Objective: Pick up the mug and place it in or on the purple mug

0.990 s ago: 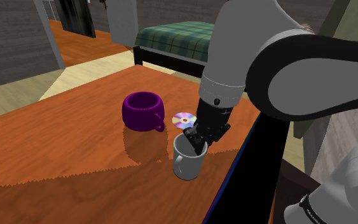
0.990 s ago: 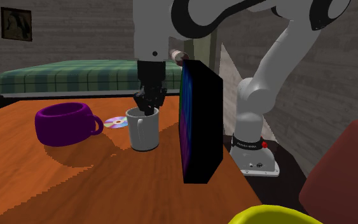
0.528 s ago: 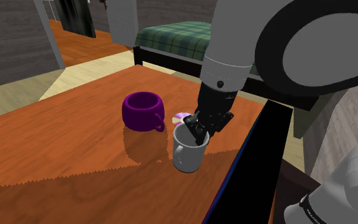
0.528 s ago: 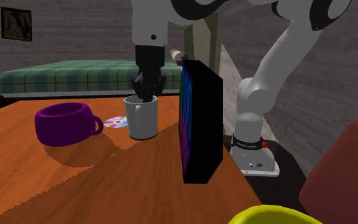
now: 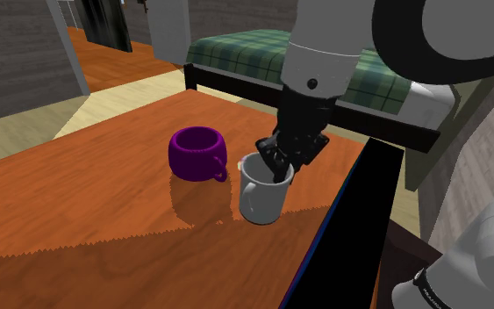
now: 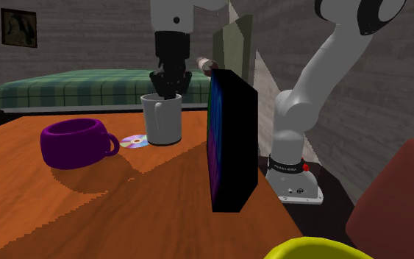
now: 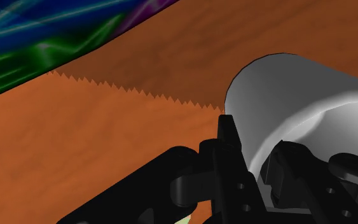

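A pale grey mug [image 5: 259, 197] hangs a little above the orange wooden table [image 5: 96, 219], to the right of the purple mug [image 5: 196, 150] in the shoulder view. My black gripper [image 5: 275, 166] is shut on its rim, one finger inside and one outside. In the second exterior view the grey mug [image 6: 162, 122] hangs under the gripper [image 6: 167, 93], with the purple mug [image 6: 76, 143] to its left, apart from it. The wrist view shows the grey mug's wall [image 7: 285, 105] clasped between the fingers [image 7: 229, 147].
A shiny disc [image 6: 134, 140] lies on the table between the two mugs. A tall black screen [image 6: 232, 140] stands close beside the grey mug at the table's edge. A green plaid bed [image 5: 254, 48] lies beyond the table. My stand [image 6: 293, 180] is beside the table.
The grey mug has risen off the table in the gripper's hold and drifted a little towards the far side. The purple mug and the disc have stayed in place.
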Motion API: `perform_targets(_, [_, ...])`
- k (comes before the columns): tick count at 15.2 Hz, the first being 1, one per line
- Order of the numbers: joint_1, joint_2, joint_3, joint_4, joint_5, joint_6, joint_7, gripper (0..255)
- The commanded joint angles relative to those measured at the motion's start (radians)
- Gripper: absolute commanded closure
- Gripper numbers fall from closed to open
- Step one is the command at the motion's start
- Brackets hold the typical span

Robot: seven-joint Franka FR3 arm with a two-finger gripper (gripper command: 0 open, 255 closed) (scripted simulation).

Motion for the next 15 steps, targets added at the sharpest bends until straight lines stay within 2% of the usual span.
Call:
perform_targets(1, [-0.001,-0.002,-0.006,0.029,-0.003,-0.031,0.003,255])
perform_targets(14, [-0.015,0.027,-0.029,0.216,-0.03,-0.191,0.023,255])
perform_targets(15, [-0.027,0.063,-0.025,0.245,-0.044,-0.186,0.02,255])
